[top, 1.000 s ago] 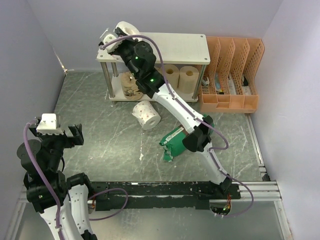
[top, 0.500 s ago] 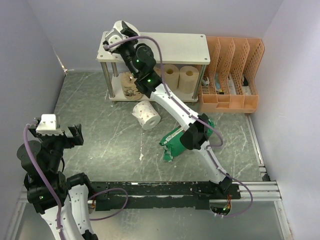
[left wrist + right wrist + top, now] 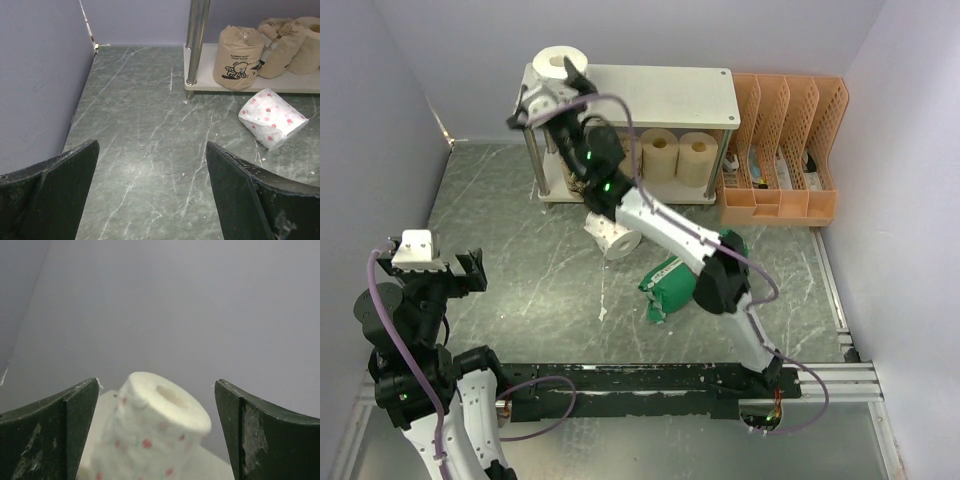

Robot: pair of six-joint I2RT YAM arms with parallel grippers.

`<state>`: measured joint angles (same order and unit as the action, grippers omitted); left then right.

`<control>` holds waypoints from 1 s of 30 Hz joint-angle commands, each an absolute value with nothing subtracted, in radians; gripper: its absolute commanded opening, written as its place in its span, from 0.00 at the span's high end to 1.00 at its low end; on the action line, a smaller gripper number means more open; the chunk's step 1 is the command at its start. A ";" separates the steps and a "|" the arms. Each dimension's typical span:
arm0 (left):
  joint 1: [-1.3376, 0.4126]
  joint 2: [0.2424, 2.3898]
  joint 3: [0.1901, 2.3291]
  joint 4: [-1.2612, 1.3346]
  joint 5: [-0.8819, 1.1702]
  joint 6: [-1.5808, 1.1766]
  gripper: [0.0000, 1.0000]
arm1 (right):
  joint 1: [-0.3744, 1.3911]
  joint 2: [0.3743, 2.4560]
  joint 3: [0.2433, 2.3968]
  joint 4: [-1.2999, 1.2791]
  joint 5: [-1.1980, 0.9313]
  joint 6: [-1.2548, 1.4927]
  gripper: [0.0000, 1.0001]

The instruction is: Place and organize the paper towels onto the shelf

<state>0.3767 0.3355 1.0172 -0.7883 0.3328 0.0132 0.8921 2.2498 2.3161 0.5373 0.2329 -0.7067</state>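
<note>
A white paper towel roll with red dots (image 3: 560, 61) (image 3: 160, 435) stands upright on the far left corner of the shelf's top board (image 3: 665, 92). My right gripper (image 3: 548, 90) (image 3: 156, 390) is open just in front of it, its fingers apart from the roll's sides. Two tan rolls (image 3: 678, 153) stand on the lower tier, and a labelled tan one (image 3: 237, 57) stands beside the shelf leg. A second white dotted roll (image 3: 615, 232) (image 3: 272, 118) lies on the floor. A green pack (image 3: 668, 287) lies under the right arm. My left gripper (image 3: 430, 272) (image 3: 151, 150) hangs open and empty.
An orange perforated file rack (image 3: 780, 150) stands right of the shelf against the back wall. Grey walls close in the left, back and right sides. The right arm stretches over the floor roll and the green pack.
My right gripper went from shut to open and let go of the white roll, which now stands on the shelf's top left corner. The gripper drew back slightly. The left arm stayed still.
</note>
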 commanded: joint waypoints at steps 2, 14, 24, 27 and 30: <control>0.395 0.314 1.014 -0.756 0.322 0.000 0.02 | 1.281 1.973 1.907 1.178 0.735 -1.181 0.00; 0.399 0.388 1.014 -0.756 0.380 0.018 0.02 | 1.333 1.786 0.970 1.821 1.538 -0.659 0.01; 0.399 0.437 1.014 -0.755 0.395 0.023 0.02 | 1.268 1.851 1.050 1.820 1.738 -0.539 0.01; 0.399 0.442 1.014 -0.756 0.394 0.022 0.02 | 1.319 1.887 1.104 1.820 1.740 -0.496 0.01; 0.399 0.443 1.014 -0.755 0.394 0.023 0.02 | 1.341 1.956 1.178 1.820 1.740 -0.450 0.01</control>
